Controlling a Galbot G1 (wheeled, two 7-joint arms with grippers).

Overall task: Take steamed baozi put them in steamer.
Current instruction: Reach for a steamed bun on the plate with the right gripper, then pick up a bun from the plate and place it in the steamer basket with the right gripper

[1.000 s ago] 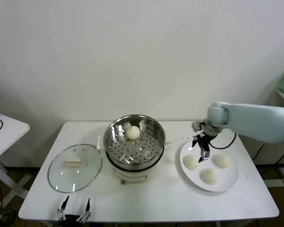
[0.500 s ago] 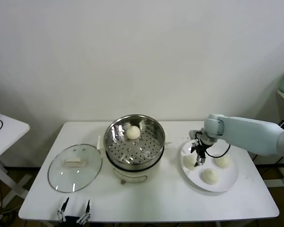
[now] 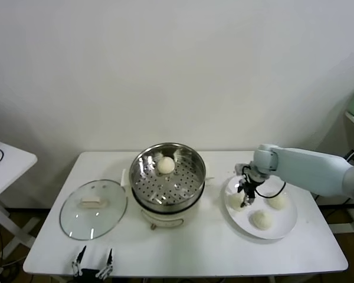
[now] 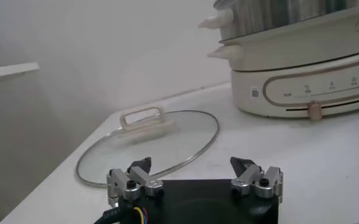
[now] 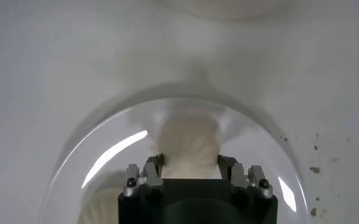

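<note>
I count one baozi [image 3: 165, 164] already in the steamer [image 3: 192, 158], three left on the plate [image 3: 287, 225] beside it, right gripper [image 5: 189, 172] clamped on the nearest bun [image 5: 188, 146], left gripper [image 4: 194, 175] parked, jaws wide apart.

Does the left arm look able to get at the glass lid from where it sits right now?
Probably yes: the left gripper sits open at the table's near edge, the glass lid lies just beyond it, and nothing stands between them.

We see one smooth cream baozi [image 3: 165, 164] at the steamer's [image 3: 192, 180] twelve o'clock, on its perforated steel floor. Three more baozi [image 3: 262, 219] lie at the steamer's three o'clock, apart.
</note>
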